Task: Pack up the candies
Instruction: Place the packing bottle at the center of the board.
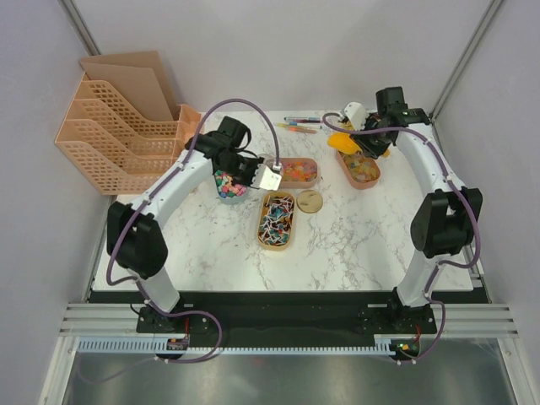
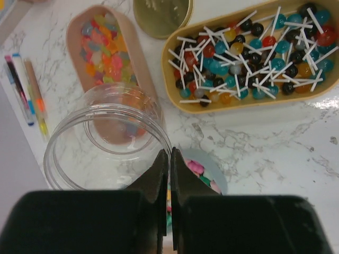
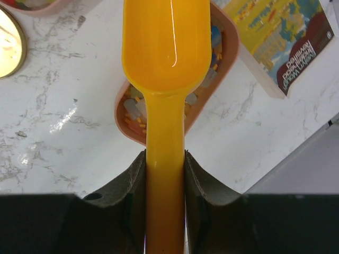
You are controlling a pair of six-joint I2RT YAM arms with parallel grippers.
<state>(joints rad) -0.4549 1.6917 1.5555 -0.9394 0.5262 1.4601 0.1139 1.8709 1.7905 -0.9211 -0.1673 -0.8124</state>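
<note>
Left hand (image 2: 170, 159), its arm bent inward at ten o'clock on the bench (image 1: 354, 245), pinches the rim of the clear jar (image 2: 100, 143), jaws nearly touching, a grip seen only from its wrist. Right hand (image 3: 165, 161), at one o'clock, clamps the yellow scoop (image 3: 164, 47) by its handle over candies (image 3: 133, 108) in a pink tray (image 3: 230, 45).

on the white marble table (image 1: 363, 245), a tan oval tray of stick lollipops (image 1: 261, 232) lies at the centre, a round gold lid (image 1: 310, 201) just right of it and a pink oval tray (image 1: 315, 173) of bright mixed candies (image 1: 295, 171) behind it. a clear plastic jar (image 1: 268, 177) is at that tray's left end, a small round bowl of sweets (image 1: 229, 199) further left. a yellow-orange plastic scoop (image 1: 340, 142) is over a second pink oval tray (image 1: 375, 173) at the right rear.
</note>
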